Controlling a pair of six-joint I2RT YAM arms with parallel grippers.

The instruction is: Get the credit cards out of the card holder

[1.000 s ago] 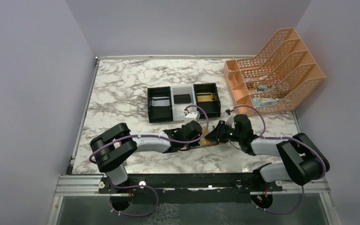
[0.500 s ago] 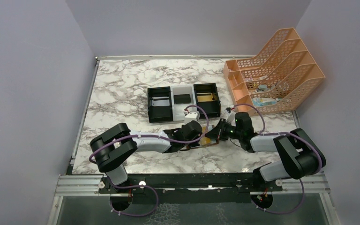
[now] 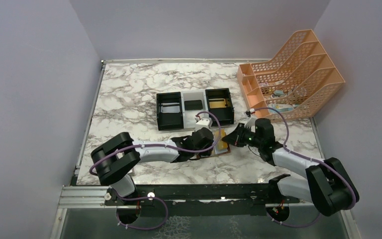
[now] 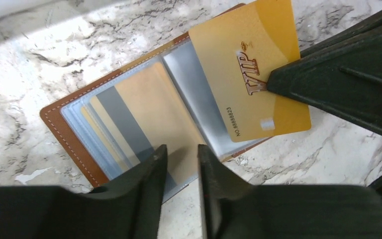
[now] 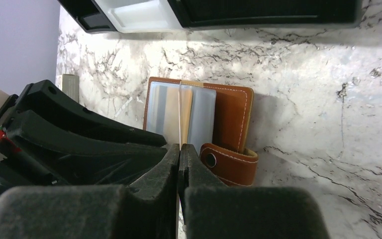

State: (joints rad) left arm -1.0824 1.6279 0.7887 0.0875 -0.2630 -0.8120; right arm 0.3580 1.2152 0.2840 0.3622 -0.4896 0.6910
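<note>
The holder (image 4: pixel 68 135) lies open on the tabletop (image 4: pixel 30 64) between the two arms, with more cards (image 4: pixel 144 109) tucked in its clear sleeves. The right pincer (image 5: pixel 179 152) is closed on a gold card (image 4: pixel 251 74), which overlaps one sleeve and reaches out past the holder's edge. The left pincer (image 4: pixel 179 162) has its jaws slightly apart over the holder's near edge, gripping nothing.

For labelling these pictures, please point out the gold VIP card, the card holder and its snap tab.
gold VIP card (image 4: pixel 229 79): left wrist view, its face near the lettering.
card holder (image 5: pixel 231 117): right wrist view, the brown leather cover.
snap tab (image 5: pixel 233 167): right wrist view, the leather beside the stud.
</note>
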